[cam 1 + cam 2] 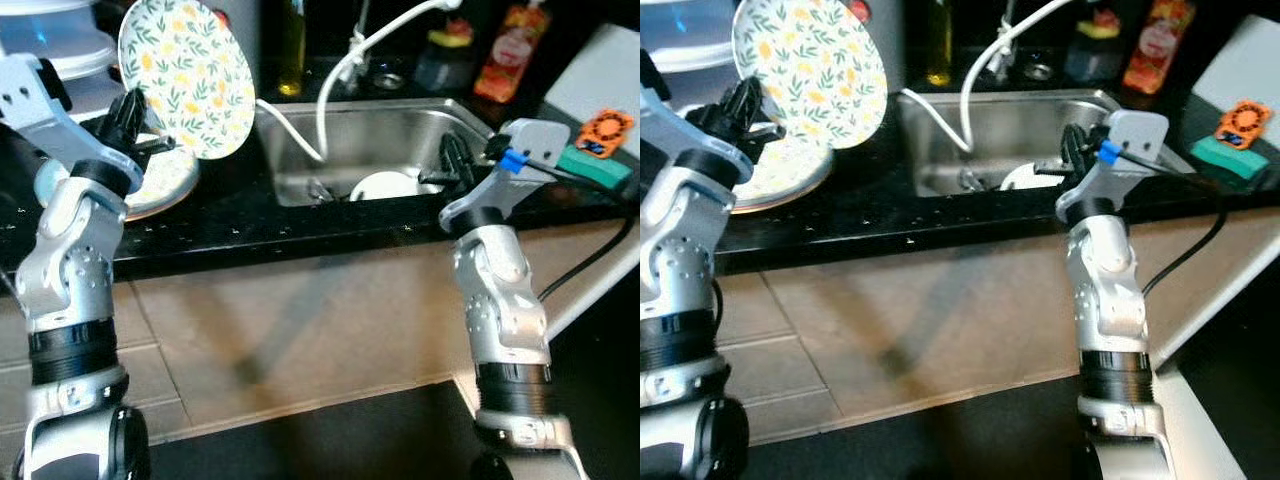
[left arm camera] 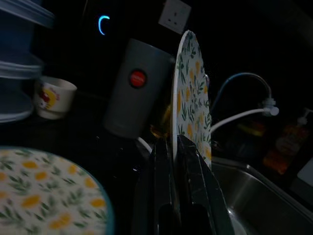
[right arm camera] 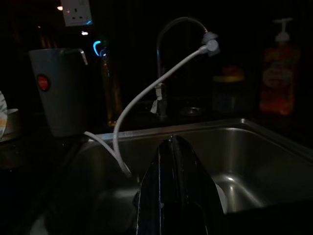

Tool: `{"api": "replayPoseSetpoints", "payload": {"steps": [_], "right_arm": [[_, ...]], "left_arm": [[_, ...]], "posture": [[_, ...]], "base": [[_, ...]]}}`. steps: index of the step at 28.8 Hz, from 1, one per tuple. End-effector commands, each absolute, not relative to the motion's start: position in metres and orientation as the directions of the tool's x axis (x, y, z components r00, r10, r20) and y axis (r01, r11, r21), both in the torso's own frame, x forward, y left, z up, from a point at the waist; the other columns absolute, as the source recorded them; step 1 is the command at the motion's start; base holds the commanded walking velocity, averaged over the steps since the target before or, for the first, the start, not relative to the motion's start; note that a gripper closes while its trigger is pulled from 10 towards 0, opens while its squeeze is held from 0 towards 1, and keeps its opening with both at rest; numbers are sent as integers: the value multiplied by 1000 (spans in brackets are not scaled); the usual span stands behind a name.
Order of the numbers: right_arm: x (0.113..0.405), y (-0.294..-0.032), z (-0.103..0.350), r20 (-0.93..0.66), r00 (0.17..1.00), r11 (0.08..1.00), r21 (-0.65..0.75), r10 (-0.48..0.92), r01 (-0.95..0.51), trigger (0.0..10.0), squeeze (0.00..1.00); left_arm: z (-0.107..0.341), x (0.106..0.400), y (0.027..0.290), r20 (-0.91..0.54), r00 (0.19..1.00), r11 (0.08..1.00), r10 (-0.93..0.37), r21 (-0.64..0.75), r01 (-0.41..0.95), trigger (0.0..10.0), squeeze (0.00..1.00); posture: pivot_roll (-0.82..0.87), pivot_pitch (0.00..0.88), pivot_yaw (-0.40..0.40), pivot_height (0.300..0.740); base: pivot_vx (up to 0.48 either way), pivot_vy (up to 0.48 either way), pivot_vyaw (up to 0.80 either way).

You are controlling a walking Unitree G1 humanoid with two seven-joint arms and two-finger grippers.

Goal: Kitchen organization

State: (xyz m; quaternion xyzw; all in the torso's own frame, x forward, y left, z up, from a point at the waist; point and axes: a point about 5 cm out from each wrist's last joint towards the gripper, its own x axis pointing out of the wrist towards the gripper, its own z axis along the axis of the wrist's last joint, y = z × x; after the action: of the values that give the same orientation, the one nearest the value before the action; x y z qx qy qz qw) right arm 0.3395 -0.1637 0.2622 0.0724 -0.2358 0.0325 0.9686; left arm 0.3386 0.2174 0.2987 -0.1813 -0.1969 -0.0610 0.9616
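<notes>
The left gripper is pinching the floral plate by its lower rim, holding it upright on edge just left of the steel sink. The right gripper is hanging pressed together at the sink's front edge.

You lose the lower edge of the raised floral plate behind the left claw, which pinches its rim. The second floral plate on the counter is half covered by that arm. In the sink, the right claw hides part of a white dish, and you cannot tell whether it is a bowl or a plate. In the right wrist view its fingers look pressed together. The stacked plastic containers beside the raised plate run off the frame.
</notes>
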Motion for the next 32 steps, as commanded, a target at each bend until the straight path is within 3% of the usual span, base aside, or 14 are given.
{"api": "replayPoseSetpoints", "payload": {"steps": [1, 7, 24, 32], "right_arm": [[339, -169, 259, 452, 892, 988, 134, 12, -81, 10000, 0], [339, -169, 258, 451, 892, 988, 134, 13, -82, 10000, 0], [339, -168, 260, 456, 890, 987, 131, 19, -88, 10000, 0], [339, -168, 260, 456, 890, 987, 130, 20, -90, 10000, 0]], "left_arm": [[299, 339, 217, 403, 914, 932, -47, -312, 185, 10000, 0], [300, 339, 217, 402, 914, 933, -46, -310, 183, 10000, 0], [299, 340, 219, 392, 920, 922, -22, -348, 170, 10000, 0], [298, 341, 221, 391, 920, 924, -19, -345, 165, 10000, 0]], "posture": [[133, 52, -28, 740], [133, 52, -28, 740], [131, 47, -31, 740], [131, 45, -31, 740]], "base": [[0, -319, 0], [0, -295, 0], [0, 0, 0], [0, 190, 0]]}}
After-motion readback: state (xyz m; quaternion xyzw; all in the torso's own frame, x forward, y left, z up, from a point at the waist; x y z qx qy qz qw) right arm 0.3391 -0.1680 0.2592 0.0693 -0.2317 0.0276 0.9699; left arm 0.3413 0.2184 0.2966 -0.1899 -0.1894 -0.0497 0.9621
